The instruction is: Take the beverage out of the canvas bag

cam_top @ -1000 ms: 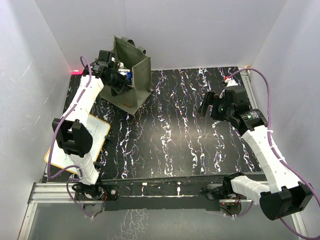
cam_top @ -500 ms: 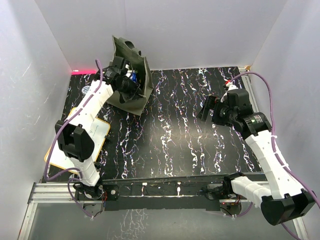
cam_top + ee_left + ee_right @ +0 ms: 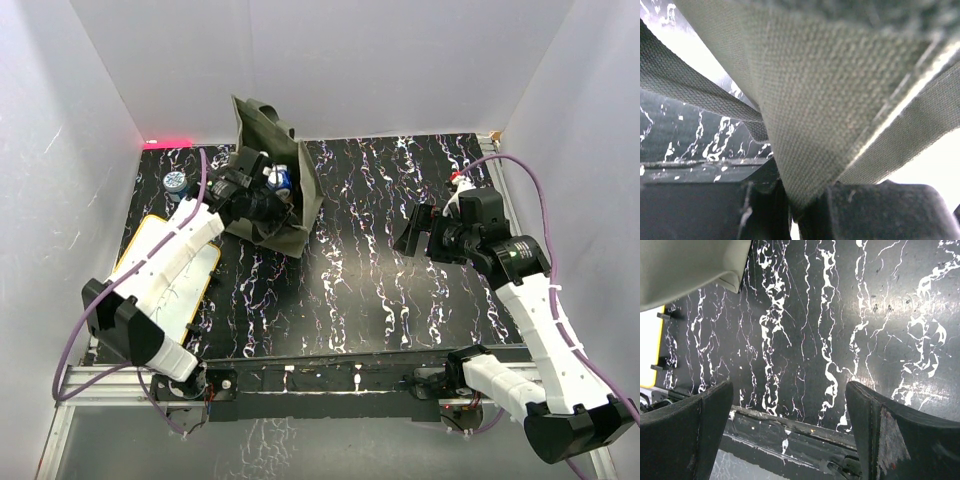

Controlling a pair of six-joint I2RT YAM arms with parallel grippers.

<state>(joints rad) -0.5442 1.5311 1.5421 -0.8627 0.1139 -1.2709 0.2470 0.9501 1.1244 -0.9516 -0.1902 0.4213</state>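
Top external view: my left claw (image 3: 258, 205) is clamped shut on the canvas bag (image 3: 300, 215), upper left of the frame.
On the left wrist cam, olive fabric is pinched tight between the fingers (image 3: 755, 210), and a strap (image 3: 685, 95) runs off to the left. The beverage (image 3: 282, 180), a bottle with blue on it, sits in the bag's open mouth, just right of that claw. My right claw (image 3: 413, 228) hangs wide open over the black marbled table (image 3: 360, 270), right of centre, holding nothing. Another capped bottle (image 3: 175, 183) stands far left, near a yellow-edged whiteboard (image 3: 140, 260).
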